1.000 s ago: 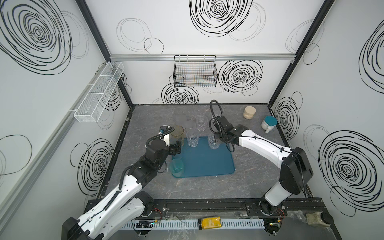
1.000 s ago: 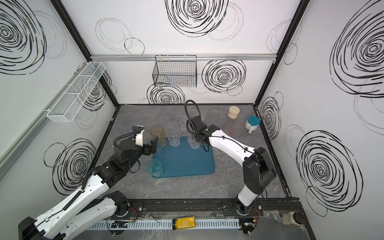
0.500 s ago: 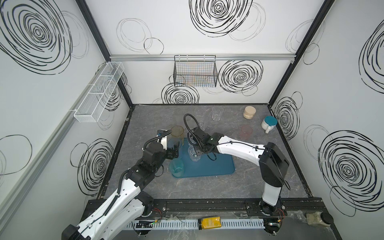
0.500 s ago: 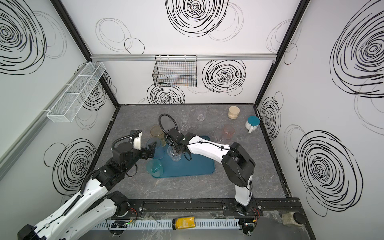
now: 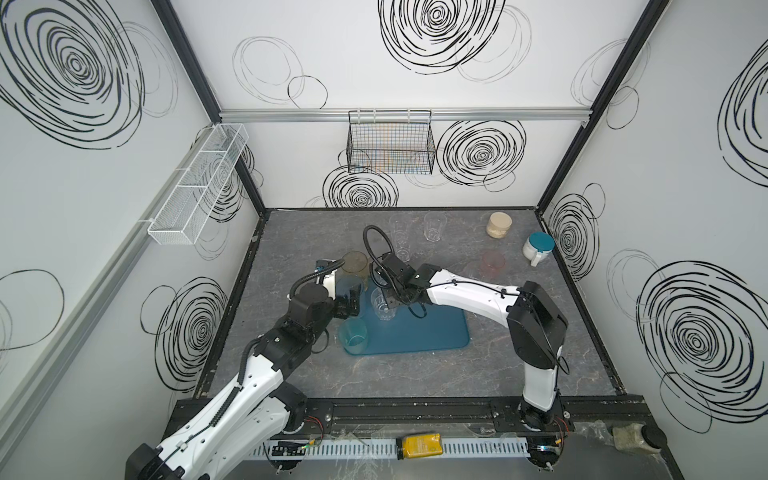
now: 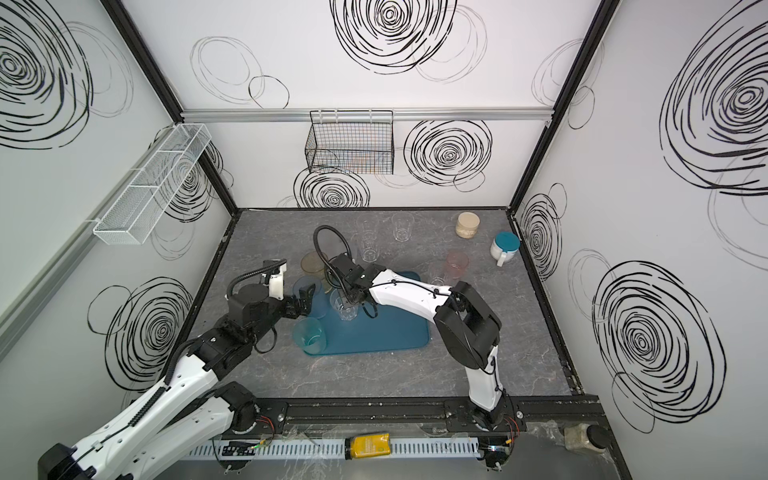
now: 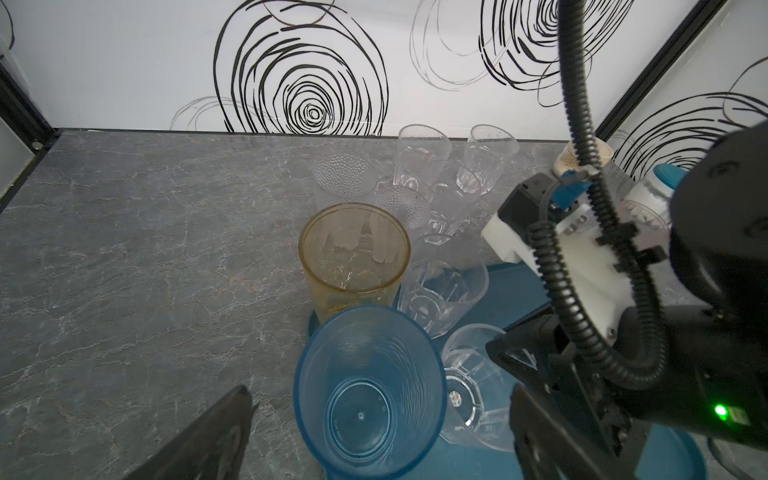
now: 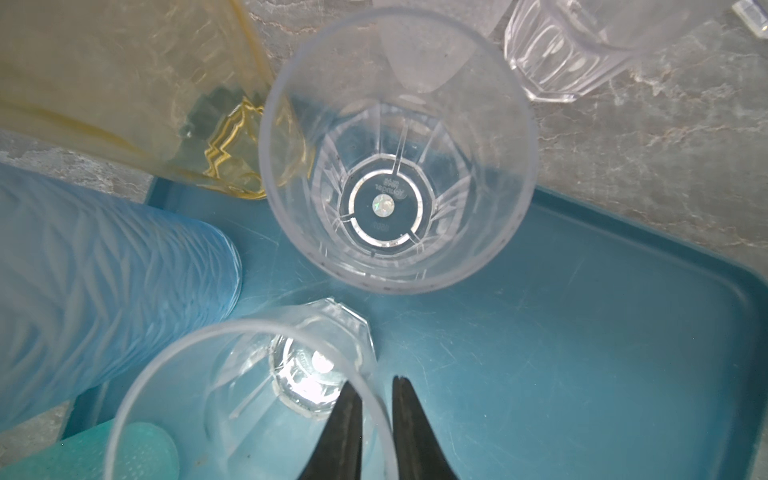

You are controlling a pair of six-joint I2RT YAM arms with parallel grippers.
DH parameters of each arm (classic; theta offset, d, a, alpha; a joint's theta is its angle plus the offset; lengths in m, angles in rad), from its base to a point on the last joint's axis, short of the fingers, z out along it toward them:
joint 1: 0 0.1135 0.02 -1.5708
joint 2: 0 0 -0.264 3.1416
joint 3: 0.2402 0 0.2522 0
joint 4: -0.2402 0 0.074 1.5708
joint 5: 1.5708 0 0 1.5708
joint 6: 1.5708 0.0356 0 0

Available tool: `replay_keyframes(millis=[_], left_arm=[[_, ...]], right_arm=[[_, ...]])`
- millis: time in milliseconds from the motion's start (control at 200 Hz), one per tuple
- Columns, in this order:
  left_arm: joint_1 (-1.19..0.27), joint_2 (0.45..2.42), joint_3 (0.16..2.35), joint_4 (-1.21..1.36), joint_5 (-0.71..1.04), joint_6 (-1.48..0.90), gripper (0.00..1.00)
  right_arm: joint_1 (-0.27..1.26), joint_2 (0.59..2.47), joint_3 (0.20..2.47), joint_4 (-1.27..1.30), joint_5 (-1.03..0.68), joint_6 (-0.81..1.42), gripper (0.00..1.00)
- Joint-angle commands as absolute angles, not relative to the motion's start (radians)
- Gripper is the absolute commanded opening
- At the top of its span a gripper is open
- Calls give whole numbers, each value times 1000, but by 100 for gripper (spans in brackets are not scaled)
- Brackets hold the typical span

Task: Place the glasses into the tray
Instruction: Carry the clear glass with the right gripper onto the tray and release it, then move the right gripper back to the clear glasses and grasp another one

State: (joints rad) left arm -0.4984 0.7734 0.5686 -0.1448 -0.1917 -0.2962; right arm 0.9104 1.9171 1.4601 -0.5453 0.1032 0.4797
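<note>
Glasses (image 5: pixel 382 305) stood partly on the tray (image 5: pixel 432 336) and partly off it. On the tray's left end were a teal glass (image 5: pixel 353 336), a blue glass (image 7: pixel 365 415) and two clear ones. The nearer clear glass (image 8: pixel 232 374) was cut off by the right wrist view's edge, and its see-through wall left its outline faint in both top views. The right gripper (image 8: pixel 373 380) held its jaws narrowly apart, one inside and one outside that glass's wall; whether they pressed it could not be told. The second clear glass (image 8: pixel 397 158) sat at the tray's far rim, and whether its base lay wholly inside could not be told. The left gripper (image 7: pixel 379 388) had its jaws spread wide on either side of the blue glass, clear of it on both sides. An amber glass (image 7: pixel 353 253) stood on the tray too, in its far left corner. Farther back, clear and frosted glasses overlapped and were hard to count. A pink glass (image 5: pixel 493 264) stood off the tray's right end, towards a white cup (image 5: pixel 539 246) and a beige jar (image 5: pixel 499 225).
</note>
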Motion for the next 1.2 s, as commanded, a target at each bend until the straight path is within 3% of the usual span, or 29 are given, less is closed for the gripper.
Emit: replay_keyframes(millis=[0,445,760,1196], left_arm=[[-533,788,595,-86,-214,-316,99],[-638,904,644,-1,-319,-295,99],[-675,1025,683,77,-324,-256,99],[-704,1095,686,104,-321,-269,99]], right_arm=[[914,1898,1441,-511,110,499,22],[786,1718,1274,-364,-183,535,44],[631,1643,1226,-344,-134,536,49],[565,1649,1189,-285,-133,545,50]])
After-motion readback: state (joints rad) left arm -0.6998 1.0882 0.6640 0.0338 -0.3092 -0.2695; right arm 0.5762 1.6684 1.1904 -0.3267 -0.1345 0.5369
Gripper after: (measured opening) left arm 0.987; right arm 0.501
